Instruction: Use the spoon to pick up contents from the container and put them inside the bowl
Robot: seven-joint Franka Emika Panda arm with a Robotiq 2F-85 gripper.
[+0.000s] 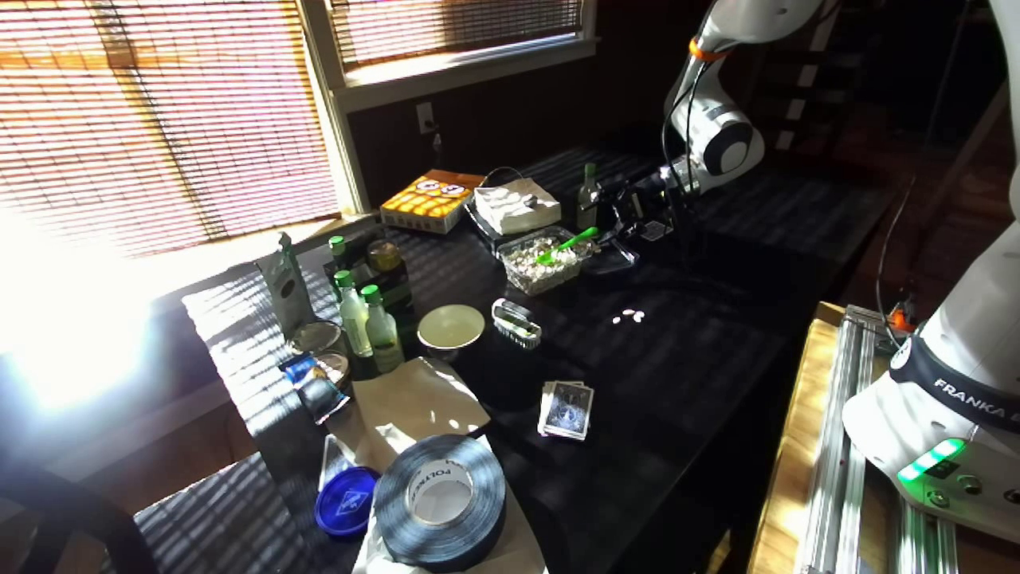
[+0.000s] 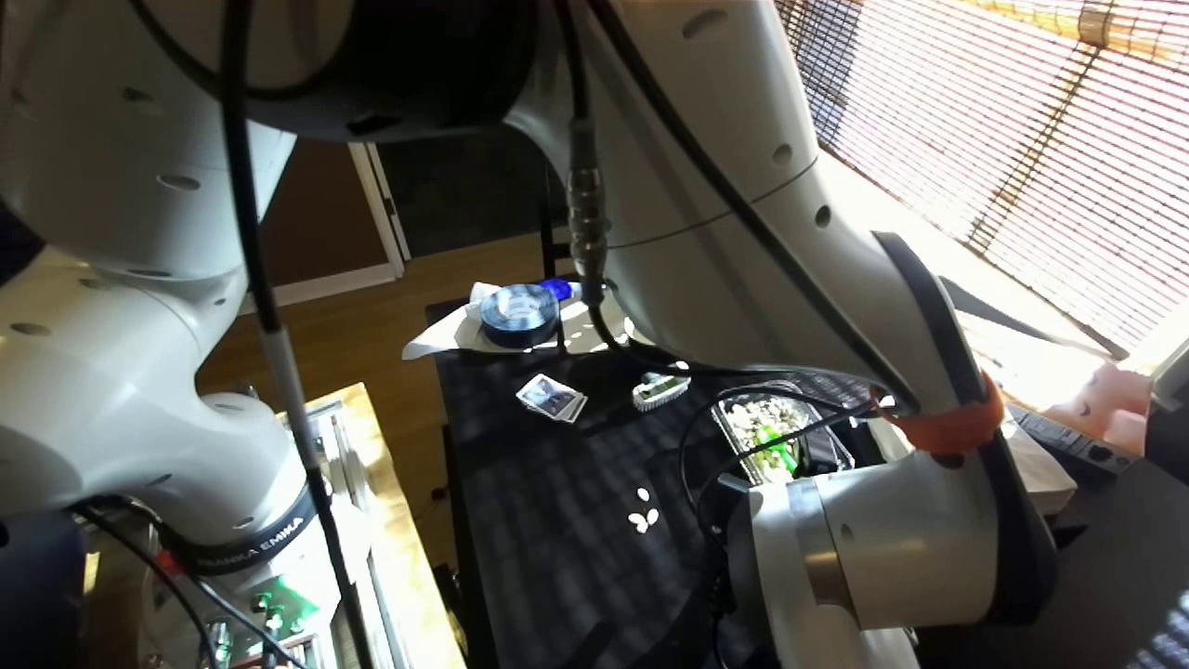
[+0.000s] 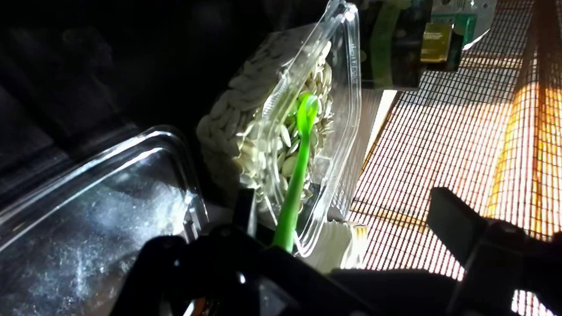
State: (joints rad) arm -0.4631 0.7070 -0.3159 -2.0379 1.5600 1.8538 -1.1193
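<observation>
On the dark bench (image 1: 685, 343), the clear tub (image 1: 535, 279) holds a heap of pale seeds (image 3: 289, 166), and the green spoon (image 1: 572, 243) rests with its scoop among them, its handle leaning over the rim toward two o'clock in an exterior view. Near that handle is the end effector (image 3: 344, 204). In the wrist view its jaws are spread wide apart; the handle runs down beside one of them, its end hidden, so I cannot tell whether they touch. There, a rimmed clear plastic piece (image 3: 109, 228) lies near the tub at eight o'clock.

Counted from the tub in an exterior view, a few loose seeds (image 1: 638, 316) lie at four o'clock, a brush (image 1: 516, 324) lies between six and seven, and the pale bowl (image 1: 450, 325) stands at eight, just beside the brush. Farther out, a stack of cards (image 1: 567, 410) lies at six o'clock, a roll of tape (image 1: 442, 544) at seven, and green-capped bottles (image 1: 384, 335) stand past the bowl at eight. A yellow box (image 1: 422, 206) sits at ten, white napkins (image 1: 516, 206) are at eleven, and another bottle (image 1: 588, 198) stands at one.
</observation>
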